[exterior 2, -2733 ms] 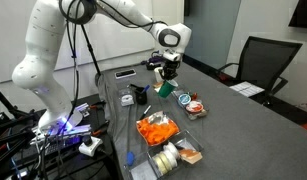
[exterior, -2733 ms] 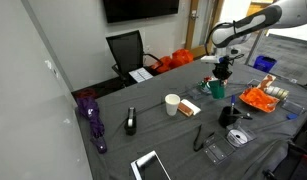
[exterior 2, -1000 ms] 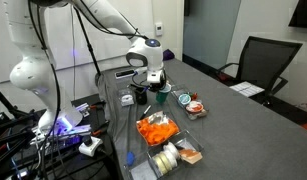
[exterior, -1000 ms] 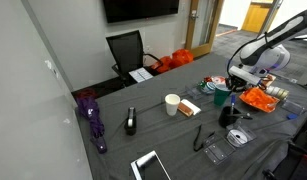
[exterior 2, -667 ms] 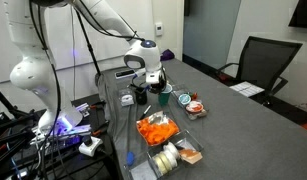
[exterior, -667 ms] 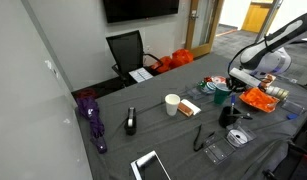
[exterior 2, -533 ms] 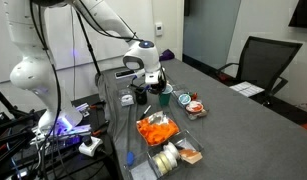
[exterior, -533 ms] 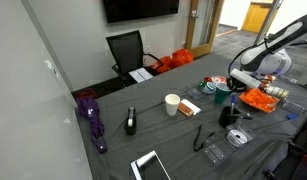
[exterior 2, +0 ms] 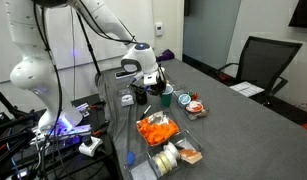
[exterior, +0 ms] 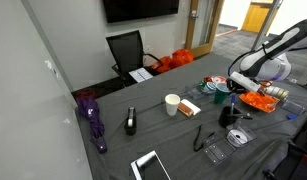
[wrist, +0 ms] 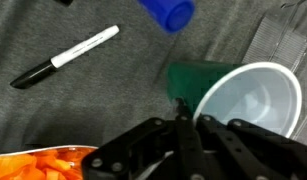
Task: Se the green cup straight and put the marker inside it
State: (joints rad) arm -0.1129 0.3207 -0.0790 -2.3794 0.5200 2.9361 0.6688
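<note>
Cup empty, marker lying outside

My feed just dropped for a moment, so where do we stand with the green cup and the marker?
Looks done: the green cup shows its open mouth to the wrist view, so it seems about upright. In hand: the gripper is at the cup's rim; I cannot tell whether it is gripping. Left: the marker lies flat on the table, outside the cup.
</note>
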